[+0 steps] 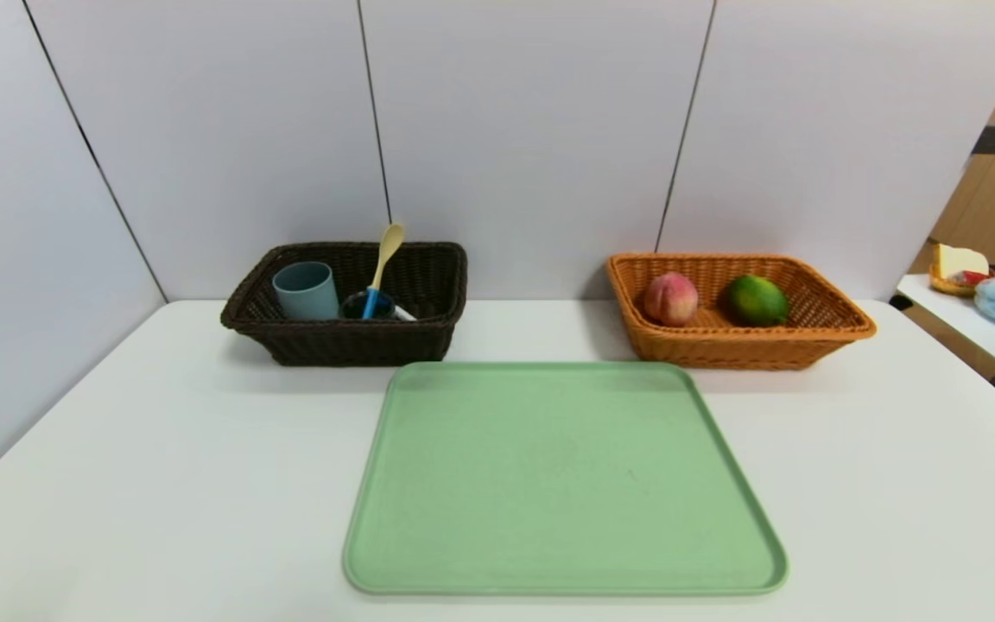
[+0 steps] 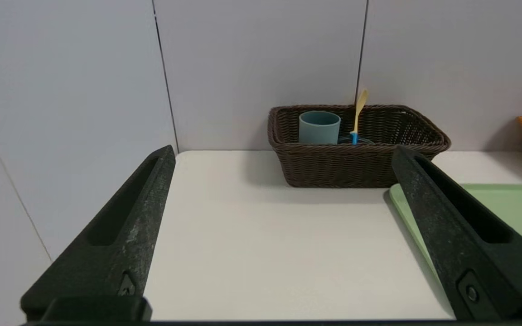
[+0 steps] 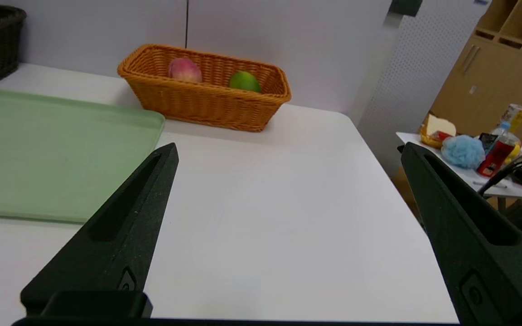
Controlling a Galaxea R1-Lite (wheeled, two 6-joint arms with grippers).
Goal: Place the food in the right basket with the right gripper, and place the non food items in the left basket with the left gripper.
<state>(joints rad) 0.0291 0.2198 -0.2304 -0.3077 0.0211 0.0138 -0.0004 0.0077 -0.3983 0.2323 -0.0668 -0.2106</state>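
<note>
Both pincers empty, wide open: left pincer, right pincer. 2 fruits in right basket, centre-right; cup in left basket.

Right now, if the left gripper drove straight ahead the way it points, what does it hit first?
Probably the left basket. The left gripper is open over bare table, with nothing between its fingers and the basket's near wall. The green tray lies just beside that line; depth is uncertain.
</note>
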